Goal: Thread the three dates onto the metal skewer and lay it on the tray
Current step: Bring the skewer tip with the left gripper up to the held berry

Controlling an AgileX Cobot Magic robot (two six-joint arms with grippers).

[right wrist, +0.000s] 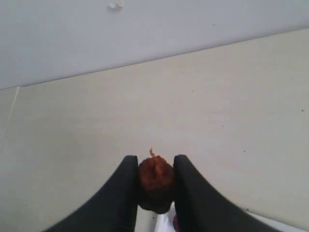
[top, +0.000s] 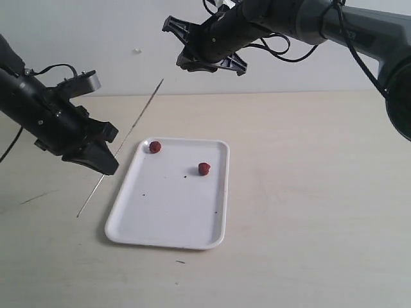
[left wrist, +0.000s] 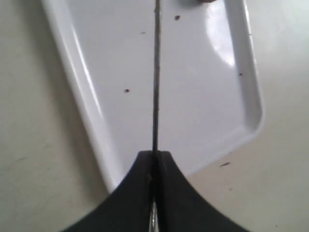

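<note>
Half-closed, the right gripper (right wrist: 155,160) pinched one date (right wrist: 155,181), high above the table (top: 308,224). Shut tight, the left gripper (left wrist: 154,155) held the metal skewer (left wrist: 155,87) slanting up near the tray (top: 167,215), on which a second date (top: 155,147) and a third date (top: 204,169) lay. Pushed off-centre onto that thin, whippy tip, the fruit could twist out of the jaws and drop, or the rod could glance past it.
</note>
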